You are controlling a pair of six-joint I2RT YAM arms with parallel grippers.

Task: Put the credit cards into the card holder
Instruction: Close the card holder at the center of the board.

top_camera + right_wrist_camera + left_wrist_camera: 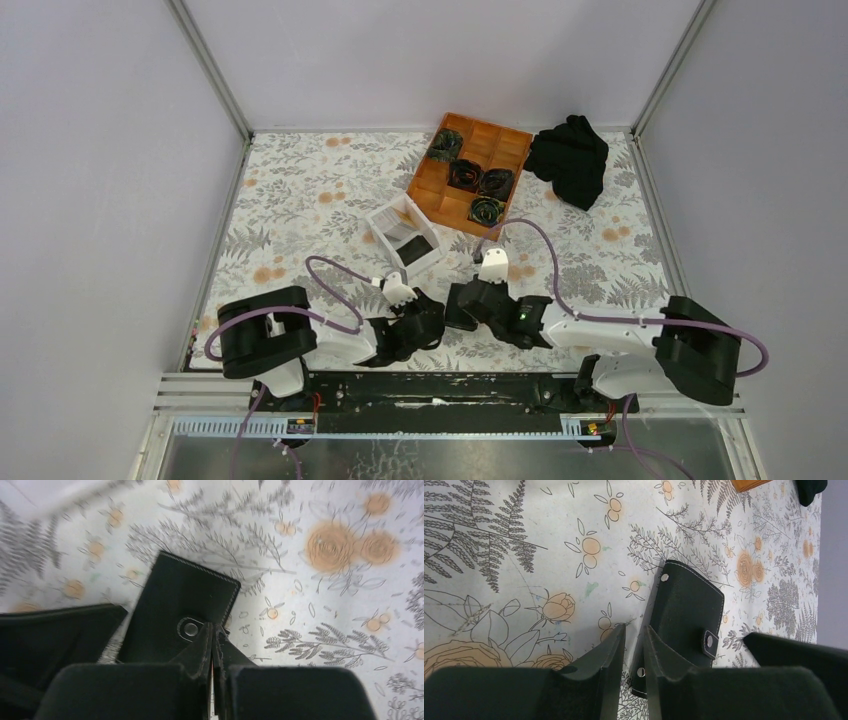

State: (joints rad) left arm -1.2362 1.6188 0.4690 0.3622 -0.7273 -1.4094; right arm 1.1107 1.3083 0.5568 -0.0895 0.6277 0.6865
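The black card holder [689, 605] lies folded on the flowered cloth between my two grippers, its strap tab snapped on the right edge. The left gripper [634, 630] hovers at its left edge with the jaws a narrow gap apart. Cloth and the holder's snap-studded edge show in that gap. The right gripper [213, 626] is shut, its tips just beside the strap tab's snap over the card holder [180, 595]. A thin sliver of the cloth shows between its jaws. No credit cards are in view. From above, both grippers [425, 318] [468, 300] crowd the holder.
A white open-topped box [385, 222] with something dark inside stands just behind the grippers. Farther back is an orange wooden tray [425, 190] holding several rolled black items. A black cloth heap [570, 160] lies at the back right corner.
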